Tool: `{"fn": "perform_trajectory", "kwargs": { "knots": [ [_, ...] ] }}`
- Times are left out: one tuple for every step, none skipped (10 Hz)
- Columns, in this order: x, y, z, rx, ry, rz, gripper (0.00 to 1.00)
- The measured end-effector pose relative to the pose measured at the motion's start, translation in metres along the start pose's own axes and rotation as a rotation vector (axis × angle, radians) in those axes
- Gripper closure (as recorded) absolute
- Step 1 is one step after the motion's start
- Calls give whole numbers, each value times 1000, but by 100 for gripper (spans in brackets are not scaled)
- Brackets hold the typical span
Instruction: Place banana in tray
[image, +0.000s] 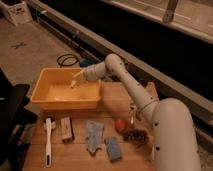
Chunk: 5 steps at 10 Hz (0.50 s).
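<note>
The tray (47, 97) is a large, deep yellow-orange tub at the back left of the wooden table. My gripper (78, 75) reaches over the tray's inside from the right, above its back half. The banana (73, 83), small and pale yellow, shows just under the gripper's tip, inside the tray's outline and above its floor. I cannot tell whether it is still in the gripper's hold or free of it.
On the table in front of the tray lie a white-handled brush (48, 141), a small box (66, 129), two blue cloths (93, 135), a red fruit (120, 125) and a dark cluster (136, 135). A black chair (12, 117) stands at the left.
</note>
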Motion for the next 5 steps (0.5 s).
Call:
{"fn": "perform_trajectory", "kwargs": {
  "knots": [
    [1, 4, 0, -7, 2, 4, 42],
    [2, 9, -1, -21, 17, 4, 31],
    [3, 10, -2, -23, 22, 4, 27],
    [3, 10, -2, -22, 22, 4, 27],
    [2, 10, -1, -23, 21, 4, 27]
  ]
}}
